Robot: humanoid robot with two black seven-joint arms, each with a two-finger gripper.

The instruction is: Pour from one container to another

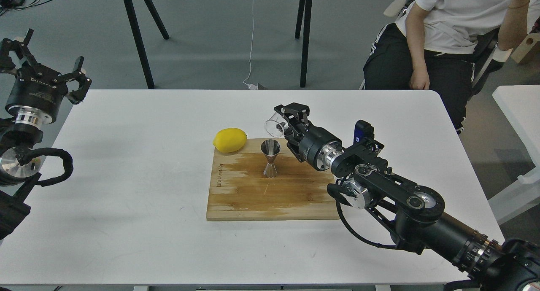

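Note:
The steel jigger (270, 159) stands upright on the wooden cutting board (270, 198). My right gripper (283, 121) is shut on the clear glass cup (274, 125), which lies tipped on its side with its mouth facing left, just above and to the right of the jigger, apart from it. Any liquid in the cup is too faint to tell. My left gripper (42, 57) hangs open off the table's far left corner, with nothing between its fingers.
A yellow lemon (230, 140) rests at the board's back left corner. A seated person (443, 33) is beyond the table's far right edge. Black table legs (139, 38) stand behind the white table (126, 164).

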